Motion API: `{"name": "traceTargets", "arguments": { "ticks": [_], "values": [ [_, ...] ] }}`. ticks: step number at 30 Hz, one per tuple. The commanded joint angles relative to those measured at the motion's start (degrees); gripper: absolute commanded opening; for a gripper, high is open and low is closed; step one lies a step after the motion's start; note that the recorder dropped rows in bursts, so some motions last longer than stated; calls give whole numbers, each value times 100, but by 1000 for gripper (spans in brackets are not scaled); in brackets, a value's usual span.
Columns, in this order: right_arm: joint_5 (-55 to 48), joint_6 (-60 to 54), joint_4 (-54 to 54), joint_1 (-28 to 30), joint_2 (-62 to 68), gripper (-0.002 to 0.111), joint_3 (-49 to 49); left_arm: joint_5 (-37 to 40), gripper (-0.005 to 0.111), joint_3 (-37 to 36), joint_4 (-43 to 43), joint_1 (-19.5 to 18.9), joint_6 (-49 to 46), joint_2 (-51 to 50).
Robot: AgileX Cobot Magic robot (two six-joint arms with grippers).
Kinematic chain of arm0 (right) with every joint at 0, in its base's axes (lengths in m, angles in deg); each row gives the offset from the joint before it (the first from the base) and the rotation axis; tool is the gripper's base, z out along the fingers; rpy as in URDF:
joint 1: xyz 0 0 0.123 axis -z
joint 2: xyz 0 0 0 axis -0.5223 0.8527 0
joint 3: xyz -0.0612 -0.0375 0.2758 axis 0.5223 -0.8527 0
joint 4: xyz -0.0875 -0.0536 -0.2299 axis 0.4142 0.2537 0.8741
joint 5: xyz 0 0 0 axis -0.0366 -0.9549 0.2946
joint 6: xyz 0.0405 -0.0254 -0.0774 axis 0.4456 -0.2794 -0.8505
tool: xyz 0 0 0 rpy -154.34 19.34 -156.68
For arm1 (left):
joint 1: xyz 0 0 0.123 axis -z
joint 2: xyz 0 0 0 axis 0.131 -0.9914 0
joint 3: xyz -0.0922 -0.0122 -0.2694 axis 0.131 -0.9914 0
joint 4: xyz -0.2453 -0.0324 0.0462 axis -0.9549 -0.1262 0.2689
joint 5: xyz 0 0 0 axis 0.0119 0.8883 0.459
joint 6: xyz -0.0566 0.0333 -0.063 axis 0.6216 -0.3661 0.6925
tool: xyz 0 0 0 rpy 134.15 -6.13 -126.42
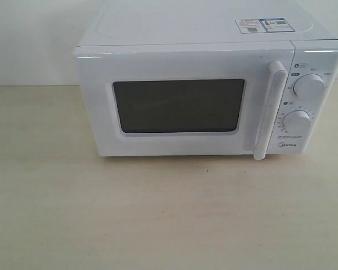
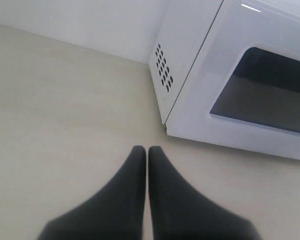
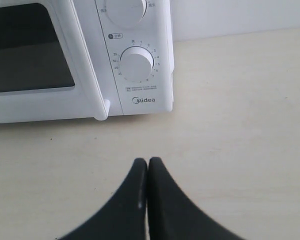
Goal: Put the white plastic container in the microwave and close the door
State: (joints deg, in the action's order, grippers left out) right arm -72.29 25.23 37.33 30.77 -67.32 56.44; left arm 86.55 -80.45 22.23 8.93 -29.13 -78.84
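On my left wrist feed, the left gripper [image 2: 146, 150] has its two black fingers pressed together tip to tip, clenched on nothing, over bare tabletop [image 2: 55, 125]. The right wrist feed shows the same: the right gripper [image 3: 148, 161] is clamped closed and empty, fingertips meeting above the pale surface.

Past the left gripper I see the microwave's [image 2: 190, 65] left front corner, with a patch of vent holes [image 2: 163, 67] on its side wall. Past the right gripper sits the opposite front corner, where I can read the Midea logo [image 3: 143, 100] under the lower knob [image 3: 136, 65]. Both grippers are clear of the oven and touch nothing.

On the exterior feed the microwave stands upright on the tabletop, back towards the white wall [image 1: 34, 39]. The door [image 1: 183, 64] lies flush with the front, fully closed. Its dark window [image 1: 178, 106] shows me nothing of the inside, so I cannot tell where the white plastic container is. The vertical bar handle [image 1: 268, 109] runs down the door's right edge, just beside the control panel with its upper knob [image 1: 309, 86] stacked over the lower one. Farthest back, stickers [image 1: 261, 25] lie flat on the oven's top, near its right rear corner.
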Motion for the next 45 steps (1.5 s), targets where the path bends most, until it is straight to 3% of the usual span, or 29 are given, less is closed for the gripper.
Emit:
{"name": "traceTargets", "arguments": {
  "ticks": [1, 45],
  "values": [
    [17, 17, 37, 27, -30, 0, 0, -14, 4, -22, -36, -15, -20, 10],
    [151, 30, -72, 27, -30, 0, 0, -14, 4, -22, -36, -15, -20, 10]
  ]
}}
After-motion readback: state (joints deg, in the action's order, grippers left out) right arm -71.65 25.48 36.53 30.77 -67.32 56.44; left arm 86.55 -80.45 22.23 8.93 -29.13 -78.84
